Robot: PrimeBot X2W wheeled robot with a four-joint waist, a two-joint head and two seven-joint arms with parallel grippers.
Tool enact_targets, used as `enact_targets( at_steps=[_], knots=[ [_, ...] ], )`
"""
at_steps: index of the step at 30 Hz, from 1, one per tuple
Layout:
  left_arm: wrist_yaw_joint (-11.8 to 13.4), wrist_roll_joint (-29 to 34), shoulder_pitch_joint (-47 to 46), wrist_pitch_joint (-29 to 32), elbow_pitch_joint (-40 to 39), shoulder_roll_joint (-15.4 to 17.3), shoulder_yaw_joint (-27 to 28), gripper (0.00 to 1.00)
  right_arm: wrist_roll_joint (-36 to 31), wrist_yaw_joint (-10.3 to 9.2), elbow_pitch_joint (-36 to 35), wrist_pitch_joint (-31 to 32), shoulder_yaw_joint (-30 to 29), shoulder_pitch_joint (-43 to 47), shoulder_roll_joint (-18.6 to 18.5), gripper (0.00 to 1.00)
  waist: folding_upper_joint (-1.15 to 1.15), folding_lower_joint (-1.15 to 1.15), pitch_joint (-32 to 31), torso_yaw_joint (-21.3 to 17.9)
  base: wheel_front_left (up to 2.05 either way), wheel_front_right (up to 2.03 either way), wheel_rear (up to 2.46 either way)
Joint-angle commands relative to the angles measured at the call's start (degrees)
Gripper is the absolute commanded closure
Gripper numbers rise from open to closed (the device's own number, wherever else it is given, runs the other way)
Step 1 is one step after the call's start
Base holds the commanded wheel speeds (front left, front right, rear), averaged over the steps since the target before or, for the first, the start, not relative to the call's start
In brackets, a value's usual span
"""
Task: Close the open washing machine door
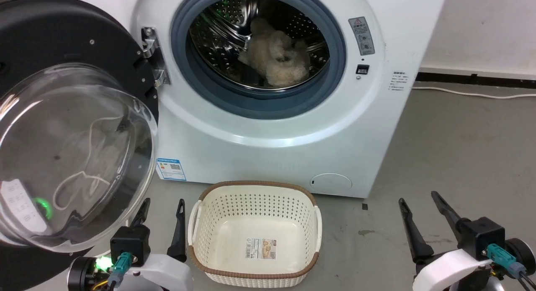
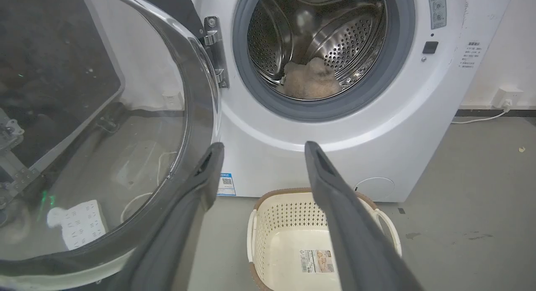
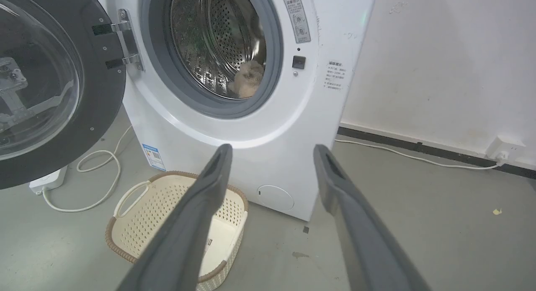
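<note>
The washing machine is a white front-loader standing ahead of me with its steel drum exposed. Its door, black-rimmed with a bulging clear glass bowl, hangs wide open on the metal hinge at the left. My left gripper is open and empty, low in the head view just right of the door's glass. My right gripper is open and empty at the lower right, away from the machine.
A beige fluffy item lies inside the drum. A cream perforated basket with a brown rim sits on the grey floor before the machine, between my grippers. A white power strip and cable lie under the door. A wall stands to the right.
</note>
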Motion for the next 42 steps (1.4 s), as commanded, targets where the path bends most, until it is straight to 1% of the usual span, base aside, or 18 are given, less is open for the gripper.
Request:
enact_targets(
  at_steps=[1,8,21,42],
  knots=[
    [0.0,-0.5,0.2,-0.7,-0.1,0.0,0.0,0.0,0.6,0.01,-0.1,-0.6,-0.1,0.5,0.0,0.0,0.0,0.0,0.0,0.2,0.0,0.0,0.0],
    [-0.1,-0.7,0.3,-1.5,-0.1,0.0,-0.1,0.0,1.0,0.01,-0.3,-1.5,0.5,1.1,-0.2,0.0,0.0,0.0,-0.3,2.0,0.0,0.0,0.0],
    [-0.4,-0.8,1.2,-3.1,-0.4,0.0,0.0,0.0,2.5,0.02,0.3,-3.0,1.7,1.9,-0.6,0.0,0.0,0.0,-1.0,7.1,0.0,0.0,0.0],
    [1.6,-2.3,3.3,-5.8,-3.5,0.0,0.5,0.0,6.0,0.03,3.2,-5.8,8.0,-1.5,-3.2,0.0,0.0,0.0,0.1,13.5,0.0,0.0,0.0]
  ],
)
